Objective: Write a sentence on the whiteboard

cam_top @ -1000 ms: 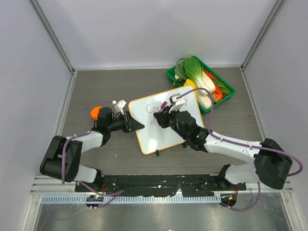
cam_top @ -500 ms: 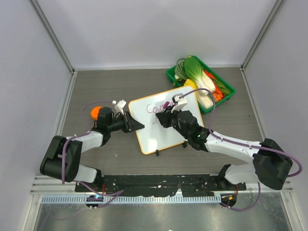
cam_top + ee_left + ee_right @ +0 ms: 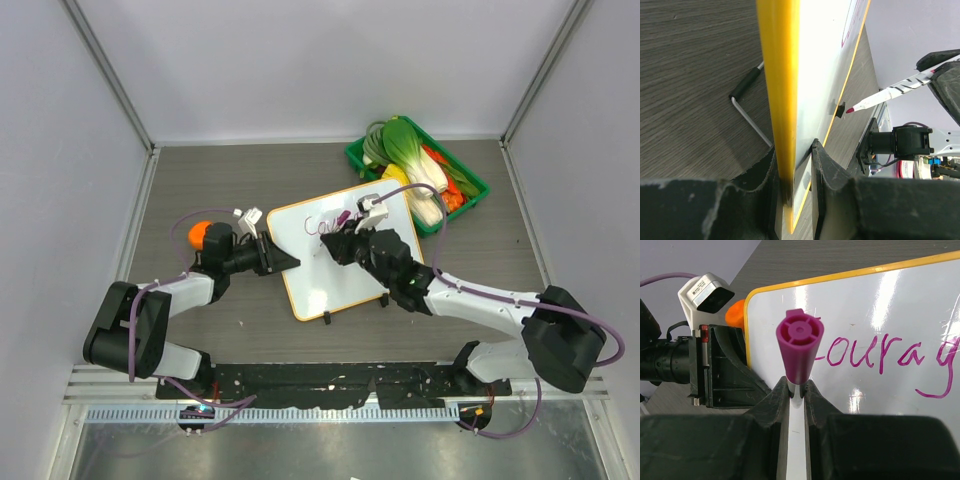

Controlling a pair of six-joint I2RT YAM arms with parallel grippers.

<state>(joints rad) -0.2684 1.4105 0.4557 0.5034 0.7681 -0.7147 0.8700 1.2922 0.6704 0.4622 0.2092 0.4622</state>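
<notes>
whiteboard (image 3: 318, 288) looks light, stiff — grip the frame | left end effector (image 3: 795, 150) pinched on its edge | right end effector (image 3: 797, 389) clamping marker (image 3: 800, 347)

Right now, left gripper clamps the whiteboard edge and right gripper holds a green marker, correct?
Not green: the right wrist view shows the right gripper holding a purple marker. The left gripper does clamp the whiteboard edge.
</notes>
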